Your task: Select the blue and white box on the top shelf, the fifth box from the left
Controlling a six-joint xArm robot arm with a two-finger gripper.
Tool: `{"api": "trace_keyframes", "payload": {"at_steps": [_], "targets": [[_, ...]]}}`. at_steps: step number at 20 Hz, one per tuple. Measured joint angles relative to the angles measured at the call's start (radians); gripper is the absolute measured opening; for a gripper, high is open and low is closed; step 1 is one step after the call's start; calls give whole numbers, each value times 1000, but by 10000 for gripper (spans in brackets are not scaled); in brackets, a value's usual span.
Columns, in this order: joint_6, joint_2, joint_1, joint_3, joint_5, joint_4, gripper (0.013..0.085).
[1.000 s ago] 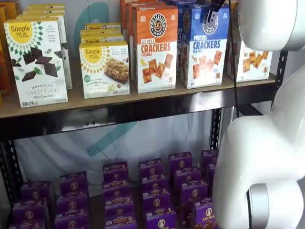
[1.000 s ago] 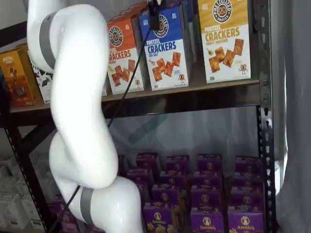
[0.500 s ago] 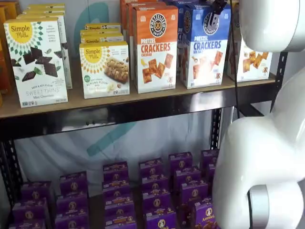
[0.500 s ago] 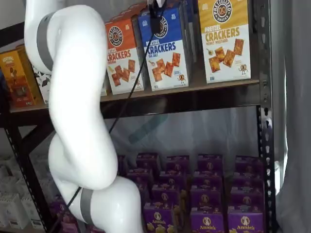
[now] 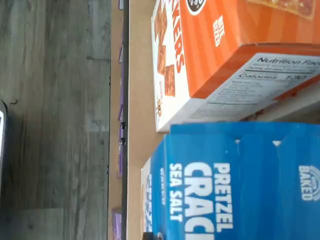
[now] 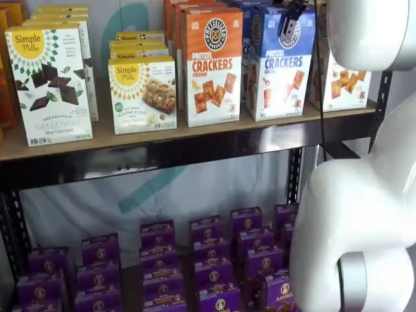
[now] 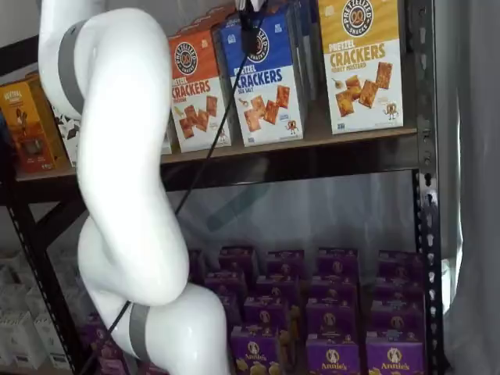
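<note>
The blue and white box [image 6: 281, 65] stands on the top shelf [image 6: 104, 134], between an orange-topped and a yellow-topped cracker carton, and leans slightly forward. It also shows in a shelf view [image 7: 262, 82] and, from above, in the wrist view [image 5: 240, 180]. My gripper [image 6: 286, 17] is at the box's top edge. One black finger lies over the round logo; the other is hidden behind the carton. In a shelf view the gripper [image 7: 250, 30] hangs from the picture's top edge onto the box. The fingers are closed on it.
The orange-topped carton [image 6: 211, 65] stands close on the left and the yellow-topped carton [image 7: 363, 62] on the right. Simple Mills boxes [image 6: 49, 84] stand further left. Small purple boxes [image 6: 208, 260] fill the lower level. My white arm [image 7: 125, 156] and its cable [image 7: 203, 148] stand before the shelves.
The blue and white box has shifted and tipped slightly forward, out of its row, with the black finger on its top. The arm has shifted a little.
</note>
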Motion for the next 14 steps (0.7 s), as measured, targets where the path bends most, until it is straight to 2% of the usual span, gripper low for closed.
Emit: {"api": "trace_keyframes", "payload": {"at_steps": [5,6,7,9,14], "targets": [[0,-2,0,1,1,3,690],[1,-2,0,1,2,4,650],[1,-2,-1,1,4,5,650],[2,-5,0,4,3,5,570],[2,-13,-1,8,13,2,570]]}}
